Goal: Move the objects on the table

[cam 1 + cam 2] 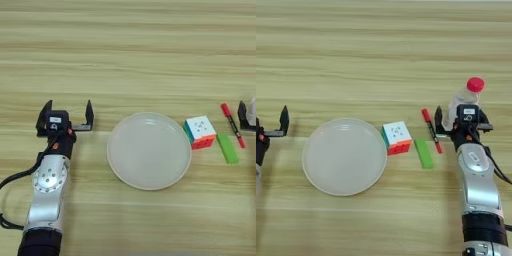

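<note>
Right gripper (460,116) at right of frame opens around the bottle (463,98) (upright, ready for lifting). Cube (396,137) sits centre beside plate (344,156). Left gripper (66,118) idles spread wide, mid-left.

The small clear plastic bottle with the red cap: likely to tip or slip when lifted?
The small clear plastic bottle looks tall and narrow, so probably tippy. It appears empty, likely light. The right gripper fingers straddle its smooth wall, which may slip.
</note>
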You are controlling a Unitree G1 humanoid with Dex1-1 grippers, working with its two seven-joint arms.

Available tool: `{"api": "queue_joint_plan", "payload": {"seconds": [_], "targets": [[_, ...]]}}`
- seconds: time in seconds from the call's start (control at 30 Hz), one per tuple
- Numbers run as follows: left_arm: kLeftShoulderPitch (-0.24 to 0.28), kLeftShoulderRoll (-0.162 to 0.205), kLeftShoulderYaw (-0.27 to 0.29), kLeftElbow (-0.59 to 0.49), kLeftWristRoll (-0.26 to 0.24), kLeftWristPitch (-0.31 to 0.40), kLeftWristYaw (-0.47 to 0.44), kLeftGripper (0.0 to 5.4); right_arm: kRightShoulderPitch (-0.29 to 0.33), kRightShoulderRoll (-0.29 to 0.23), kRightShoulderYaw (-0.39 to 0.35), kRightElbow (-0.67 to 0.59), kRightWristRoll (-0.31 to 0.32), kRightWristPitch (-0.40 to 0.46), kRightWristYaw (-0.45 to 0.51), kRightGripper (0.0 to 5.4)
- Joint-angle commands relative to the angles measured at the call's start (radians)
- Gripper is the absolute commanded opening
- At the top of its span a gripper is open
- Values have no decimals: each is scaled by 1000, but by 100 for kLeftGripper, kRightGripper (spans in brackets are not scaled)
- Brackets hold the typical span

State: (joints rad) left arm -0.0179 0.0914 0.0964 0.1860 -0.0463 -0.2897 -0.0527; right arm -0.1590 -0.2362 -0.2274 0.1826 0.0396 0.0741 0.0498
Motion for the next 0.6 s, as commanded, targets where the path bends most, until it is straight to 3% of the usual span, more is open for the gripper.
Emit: {"api": "queue_joint_plan", "payload": {"seconds": [0.03, 0.43, 0.6], "targets": [[2, -1, 1, -9, 1, 13, 3, 540, -15, -7, 0, -1, 4, -4, -2, 537], [2, -2, 0, -8, 2, 13, 3, 540, -11, -7, -1, -9, 4, -2, -2, 537], [3, -5, -2, -11, 5, 13, 6, 540, 28, -8, 3, -47, 3, -2, 9, 537]]}}
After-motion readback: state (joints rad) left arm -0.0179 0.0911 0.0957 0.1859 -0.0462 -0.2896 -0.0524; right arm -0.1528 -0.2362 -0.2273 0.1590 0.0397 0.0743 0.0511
